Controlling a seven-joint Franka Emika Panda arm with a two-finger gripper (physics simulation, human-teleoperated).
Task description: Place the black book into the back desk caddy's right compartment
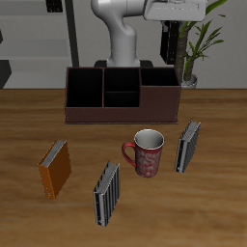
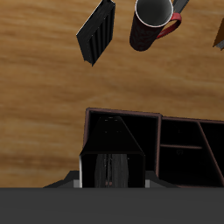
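My gripper point(image 1: 172, 34) is shut on the black book point(image 1: 172, 46) and holds it upright in the air above the back desk caddy point(image 1: 123, 114), a long reddish-brown box near the robot's base. The book hangs over the caddy's right compartment point(image 1: 160, 87), the tall end bay with a dark interior, and stays clear of its rim. In the wrist view the book point(image 2: 112, 144) hangs below the gripper point(image 2: 112, 178), straight above that bay point(image 2: 150, 144) of the caddy point(image 2: 184, 118).
A red mug point(image 1: 148, 152) stands in front of the caddy. Grey striped books stand beside it point(image 1: 188, 145) and nearer the front edge point(image 1: 107, 193). An orange-brown book point(image 1: 55, 169) stands farther off. A potted plant point(image 1: 198, 39) stands behind the caddy.
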